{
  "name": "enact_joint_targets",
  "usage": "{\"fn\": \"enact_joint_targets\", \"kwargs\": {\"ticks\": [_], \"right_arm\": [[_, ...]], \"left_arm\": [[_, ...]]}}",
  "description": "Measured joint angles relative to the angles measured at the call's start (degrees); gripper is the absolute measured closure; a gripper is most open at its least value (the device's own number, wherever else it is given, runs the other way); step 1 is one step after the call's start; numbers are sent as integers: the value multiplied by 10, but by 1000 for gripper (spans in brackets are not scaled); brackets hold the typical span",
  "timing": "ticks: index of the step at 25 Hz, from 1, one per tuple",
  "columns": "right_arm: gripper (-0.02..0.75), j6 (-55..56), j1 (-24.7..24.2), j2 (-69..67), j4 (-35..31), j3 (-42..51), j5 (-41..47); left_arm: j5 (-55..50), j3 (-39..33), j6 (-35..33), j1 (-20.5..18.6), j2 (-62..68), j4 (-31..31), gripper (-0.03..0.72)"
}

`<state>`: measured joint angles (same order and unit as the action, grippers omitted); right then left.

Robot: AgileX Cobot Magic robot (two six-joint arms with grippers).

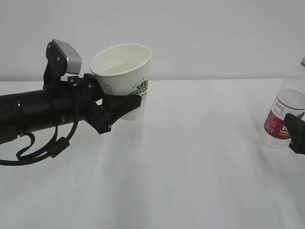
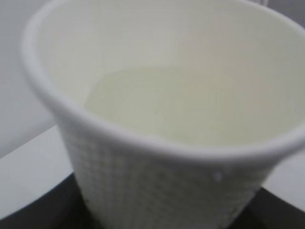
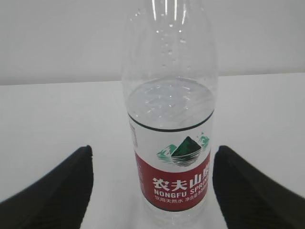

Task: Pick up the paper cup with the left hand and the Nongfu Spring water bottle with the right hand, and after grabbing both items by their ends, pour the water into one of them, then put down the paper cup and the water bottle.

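Observation:
My left gripper point(image 1: 125, 106) is shut on the lower part of the paper cup point(image 1: 125, 71) and holds it upright above the table. The cup fills the left wrist view, where water point(image 2: 152, 102) lies in its bottom and the dotted side of the cup point(image 2: 157, 186) sits between dark fingers point(image 2: 28, 214). The Nongfu Spring water bottle point(image 1: 283, 114) stands upright at the right edge, partly full. My right gripper point(image 3: 153, 162) is open, and the bottle point(image 3: 171, 138) stands between its fingers point(image 3: 62, 191) with a gap on each side.
The white table point(image 1: 190, 167) runs back to a plain pale wall point(image 1: 214, 33). The left arm point(image 1: 38, 112) and its loose cable point(image 1: 43, 148) reach in from the left edge. Only the tip of the right gripper point(image 1: 296, 136) shows in the exterior view.

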<state>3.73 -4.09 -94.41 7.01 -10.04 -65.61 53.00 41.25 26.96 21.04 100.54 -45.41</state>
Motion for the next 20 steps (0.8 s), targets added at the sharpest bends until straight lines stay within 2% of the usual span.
{"fn": "enact_joint_targets", "kwargs": {"ticks": [7,20], "right_arm": [[148,1,0,0,0,0,0],[148,9,0,0,0,0,0]], "left_arm": [[-1,0,-15,-32,0,22,232],[-1,0,-72,-62,0,93,232]]}}
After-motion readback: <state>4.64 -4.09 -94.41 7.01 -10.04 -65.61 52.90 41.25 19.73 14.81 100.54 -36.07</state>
